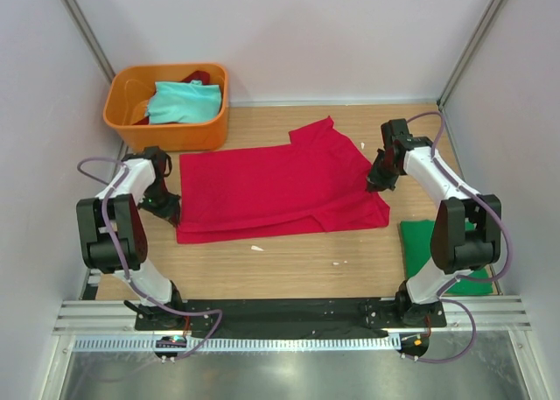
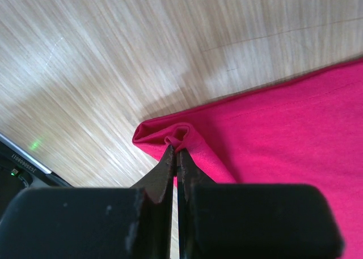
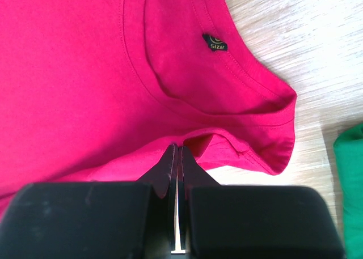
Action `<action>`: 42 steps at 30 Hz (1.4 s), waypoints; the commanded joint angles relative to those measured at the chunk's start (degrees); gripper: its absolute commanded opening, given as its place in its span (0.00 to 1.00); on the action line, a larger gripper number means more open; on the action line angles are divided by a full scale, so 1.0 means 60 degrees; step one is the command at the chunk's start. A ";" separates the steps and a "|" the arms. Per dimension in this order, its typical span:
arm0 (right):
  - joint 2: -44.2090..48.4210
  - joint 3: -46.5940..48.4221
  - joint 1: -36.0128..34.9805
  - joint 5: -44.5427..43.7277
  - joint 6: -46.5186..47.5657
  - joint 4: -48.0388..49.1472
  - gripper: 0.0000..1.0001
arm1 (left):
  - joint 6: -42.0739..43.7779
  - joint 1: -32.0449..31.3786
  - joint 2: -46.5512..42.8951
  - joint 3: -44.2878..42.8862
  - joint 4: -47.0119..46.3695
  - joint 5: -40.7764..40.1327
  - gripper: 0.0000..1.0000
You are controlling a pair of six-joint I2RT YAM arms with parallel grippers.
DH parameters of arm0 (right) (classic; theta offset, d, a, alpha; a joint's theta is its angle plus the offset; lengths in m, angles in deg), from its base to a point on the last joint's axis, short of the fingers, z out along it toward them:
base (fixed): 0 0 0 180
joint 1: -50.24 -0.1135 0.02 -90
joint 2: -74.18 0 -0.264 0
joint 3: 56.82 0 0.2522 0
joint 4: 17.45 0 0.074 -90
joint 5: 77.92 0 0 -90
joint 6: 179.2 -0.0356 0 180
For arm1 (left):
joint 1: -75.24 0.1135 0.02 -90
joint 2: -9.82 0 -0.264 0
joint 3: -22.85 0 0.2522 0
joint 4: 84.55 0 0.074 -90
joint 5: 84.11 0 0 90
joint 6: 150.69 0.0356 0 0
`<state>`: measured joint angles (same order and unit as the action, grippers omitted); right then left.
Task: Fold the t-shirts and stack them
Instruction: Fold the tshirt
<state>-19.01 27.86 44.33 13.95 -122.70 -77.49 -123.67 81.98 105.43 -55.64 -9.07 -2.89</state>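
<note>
A pale wooden table [image 1: 297, 273] fills the view from above, with white walls around it. A bright red t-shirt [image 1: 280, 190] lies spread flat across the middle of the table, folded lengthwise, one sleeve pointing toward the far edge.

An orange plastic tub [image 1: 166, 136] stands in the far left corner. A dark green t-shirt [image 1: 418, 242] lies folded by the right edge, toward the near right corner, partly hidden behind the right arm. A pale teal t-shirt [image 1: 184, 102] lies crumpled inside the tub.

The left gripper [image 1: 166, 209] sits at the red shirt's left end, toward the table's left edge. Its jaws are pressed together, pinching a bunched corner of the red cloth. The right gripper [image 1: 374, 183] sits at the shirt's right end, beside the collar. Its jaws are likewise clamped together on a fold of red cloth just below the neckline.

A small dark size label [image 3: 214, 43] shows inside the collar.
</note>
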 commanded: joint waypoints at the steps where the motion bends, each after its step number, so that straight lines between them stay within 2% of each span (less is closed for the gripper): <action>1: -0.0025 0.0427 0.0077 -0.0107 0.0089 0.0316 0.01 | 0.0052 -0.0025 0.0060 -0.0432 -0.0061 0.0013 0.00; 26: -0.1124 0.0866 0.0268 0.0025 0.0045 0.0624 0.01 | -0.0006 -0.0025 0.1130 -0.0887 -0.0148 0.0247 0.01; 29: -0.1226 0.0852 0.0311 0.0069 0.0046 0.0667 0.01 | -0.0035 -0.0025 0.1130 -0.0916 -0.0178 0.0174 0.13; 32: -0.1475 0.0866 0.0385 0.0303 0.0293 0.0960 0.05 | -0.0050 -0.0025 0.0999 -0.0960 -0.0251 -0.0016 0.37; 33: -0.1635 0.0968 0.0428 0.0391 0.0411 0.1019 0.06 | 0.0066 -0.0025 0.0824 -0.1003 -0.0222 -0.0075 0.52; 36: -0.2338 0.1846 0.0473 0.0436 0.0894 0.0553 0.16 | 0.0315 -0.0025 0.0371 -0.1486 0.0129 -0.0484 0.67; 37: -0.2441 0.2080 0.0458 0.0349 0.1055 0.0420 0.19 | 0.0505 -0.0025 0.0209 -0.1705 0.0173 -0.0631 0.70; 38: -0.2486 0.2358 0.0473 0.0217 0.1187 0.0361 0.27 | 0.0681 -0.0040 0.0033 -0.1765 -0.0001 -0.0792 0.72; 40: -0.2370 0.2535 0.0458 -0.0267 0.1612 0.0069 0.33 | 0.1003 -0.0054 -0.0493 -0.1838 0.0011 -0.0910 0.75; 42: -0.1830 0.2566 0.0429 -0.0268 0.1933 -0.0488 0.42 | 0.1077 -0.0098 -0.0904 -0.1708 0.0159 -0.0430 0.75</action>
<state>-35.05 40.21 46.99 14.32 -116.12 -76.11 -119.84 81.92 105.76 -64.71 -9.62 -4.98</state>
